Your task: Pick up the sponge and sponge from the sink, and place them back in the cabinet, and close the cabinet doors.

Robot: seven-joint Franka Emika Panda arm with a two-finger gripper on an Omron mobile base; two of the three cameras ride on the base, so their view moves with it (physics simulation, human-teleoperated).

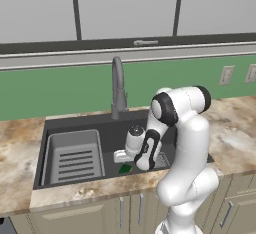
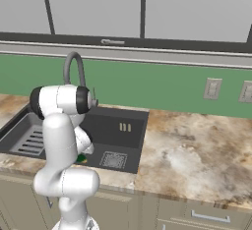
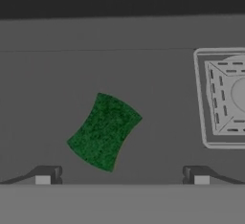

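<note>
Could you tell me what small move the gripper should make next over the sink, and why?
Probably lower straight down: the gripper is open above the sink floor, and the sponge lies flat between and just ahead of its fingertips, untouched, beside the drain.

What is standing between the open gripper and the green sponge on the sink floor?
Nothing visible. In the hand view the sponge lies flat on the bare sink floor, just ahead of the open gripper. The drain grate sits off to one side.
</note>
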